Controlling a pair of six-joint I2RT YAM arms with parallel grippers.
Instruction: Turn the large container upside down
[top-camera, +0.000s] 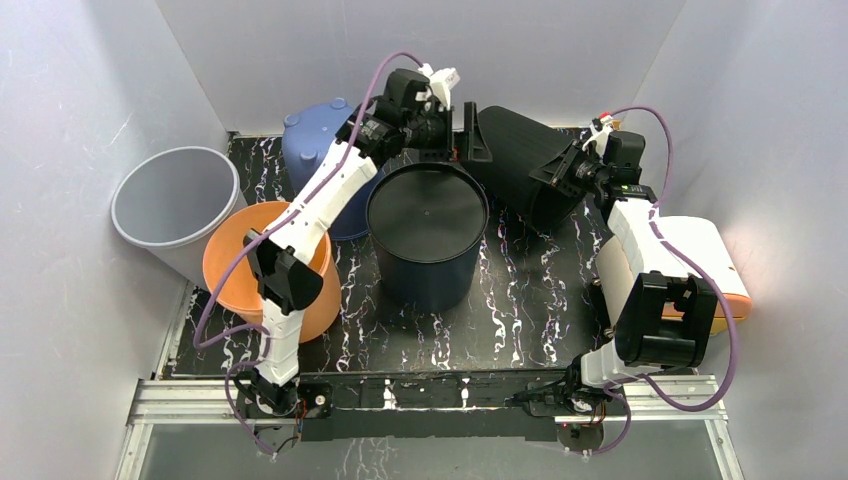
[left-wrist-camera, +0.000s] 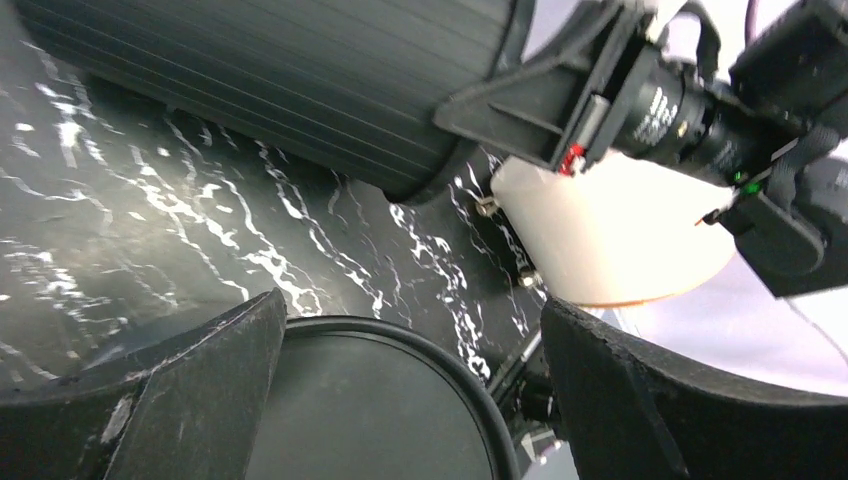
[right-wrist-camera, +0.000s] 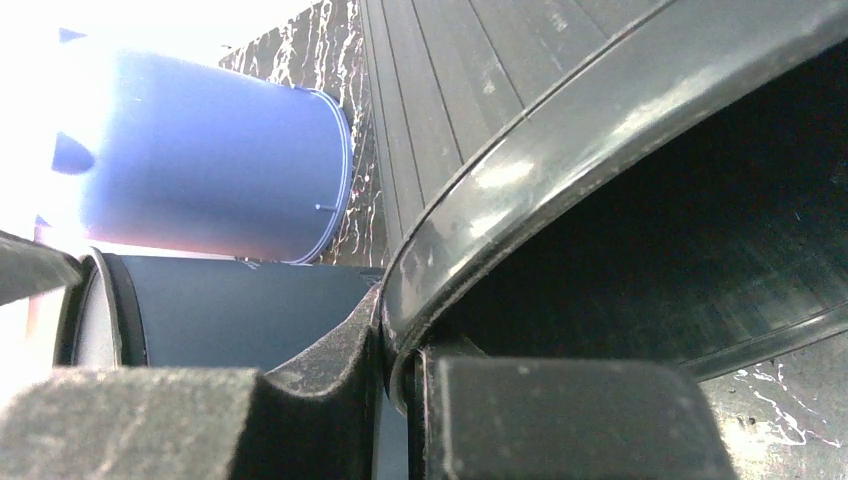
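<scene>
There are six tubs in all and two pincers. Near the left side of the table (top-camera: 520, 300) sit one orange tub (top-camera: 232, 262) and one grey tub (top-camera: 175, 200). Near the right is one white tub (top-camera: 705, 250). In the middle stands one dark blue tub (top-camera: 427, 225). Far left is one blue tub (top-camera: 305, 140). Far right, the large black container (top-camera: 510, 150) lies tipped on its side. The right pincer (top-camera: 558, 174) is pinched tight on its rim. The left pincer (left-wrist-camera: 412, 390) is wide open over the dark blue tub, holding nothing.

You'll find nothing legible here — only faint white print on the black lens barrel (left-wrist-camera: 668, 108), too small and blurred for you to read
</scene>
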